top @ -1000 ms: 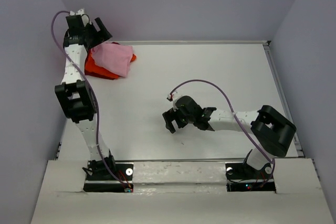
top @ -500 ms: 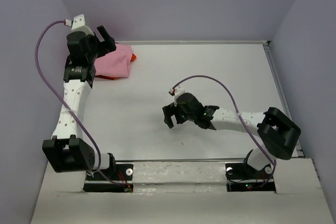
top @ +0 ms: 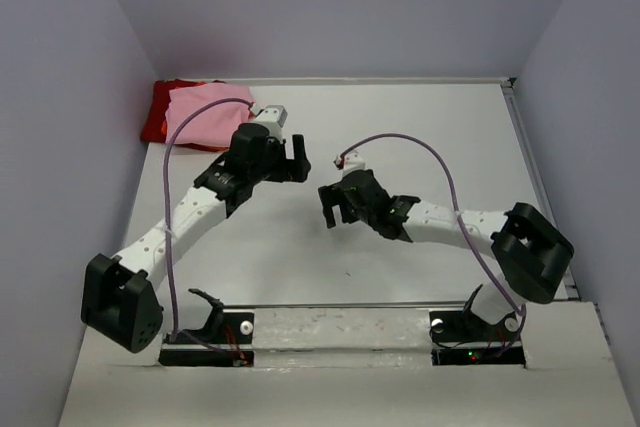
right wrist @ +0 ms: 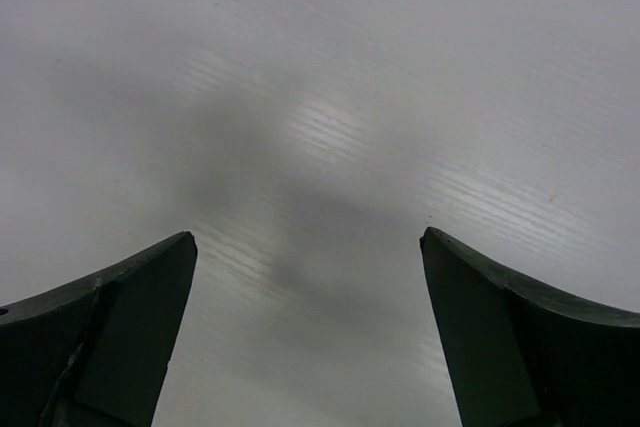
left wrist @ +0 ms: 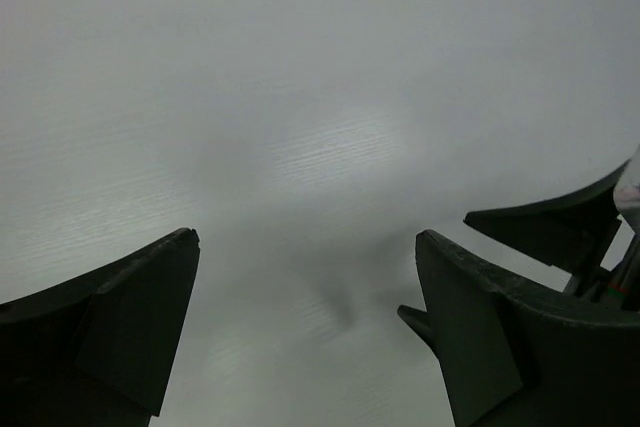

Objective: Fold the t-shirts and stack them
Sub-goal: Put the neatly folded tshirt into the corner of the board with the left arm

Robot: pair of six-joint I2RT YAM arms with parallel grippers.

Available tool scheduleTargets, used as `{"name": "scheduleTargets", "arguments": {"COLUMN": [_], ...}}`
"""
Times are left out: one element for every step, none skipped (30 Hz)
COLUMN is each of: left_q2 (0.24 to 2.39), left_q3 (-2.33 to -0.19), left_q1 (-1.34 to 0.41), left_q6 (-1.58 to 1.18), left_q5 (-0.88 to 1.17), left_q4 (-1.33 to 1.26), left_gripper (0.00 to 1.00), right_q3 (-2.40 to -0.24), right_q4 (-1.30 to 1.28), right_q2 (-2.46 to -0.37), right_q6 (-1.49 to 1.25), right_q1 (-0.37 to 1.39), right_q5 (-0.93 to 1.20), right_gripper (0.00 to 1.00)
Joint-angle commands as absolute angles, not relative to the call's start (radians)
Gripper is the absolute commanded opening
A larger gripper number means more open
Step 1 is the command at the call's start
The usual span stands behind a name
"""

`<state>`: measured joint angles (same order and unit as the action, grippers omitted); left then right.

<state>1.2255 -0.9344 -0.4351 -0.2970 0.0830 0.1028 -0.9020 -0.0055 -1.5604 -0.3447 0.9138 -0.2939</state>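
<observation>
Left end effector (left wrist: 305,235): jaws spread to their full width, nothing between them, only bare bench (top: 430,137) below. Right end effector (right wrist: 307,235): likewise fully spread and empty, over bare bench. In the top view the two hang near each other above the middle of the bench, tips apart and not touching. The dark edge of the right one shows at the side of the left wrist view, which bears out the closeness. Neither is touching any cloth. The t-shirts (top: 195,115) lie in one pile in the far left corner, well apart from the right arm. The pink one (top: 210,119) is on top, folded to a rough rectangle, with red cloth (top: 158,112) showing under its left and far edges; whether that is one garment or two cannot be told. Judgement: the pile is kept in the corner so the middle serves as folding space, and wide, unladen jaws fit arms with no garment in hand. The stack appears made, though a count of three cannot be confirmed.
</observation>
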Motion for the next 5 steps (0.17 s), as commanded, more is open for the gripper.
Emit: {"name": "scheduleTargets", "arguments": {"left_q2": [1.197, 1.183, 1.16, 1.152, 1.147], "left_q3": [-1.036, -0.993, -0.968, -0.933, -0.928], "left_q1": [-0.495, -0.495, -0.497, -0.488, -0.486], "left_q6": [-0.206, -0.199, -0.201, -0.196, -0.187], "left_q5": [-0.026, -0.053, -0.076, -0.084, -0.081], "left_q4": [0.198, 0.175, 0.137, 0.124, 0.123], "left_gripper": [0.99, 0.99, 0.99, 0.99, 0.99], "right_q3": [-0.936, -0.934, -0.94, -0.943, -0.945], "right_q4": [0.008, 0.017, 0.017, 0.017, 0.017], "right_q2": [-1.56, -1.562, -1.566, -1.575, -1.58], "right_q6": [-0.361, -0.364, -0.365, -0.367, -0.367], "right_q1": [0.887, 0.887, 0.873, 0.873, 0.873], "right_q5": [-0.368, -0.371, -0.364, -0.357, -0.359], "right_gripper": [1.0, 1.0, 1.0, 1.0, 1.0]}}
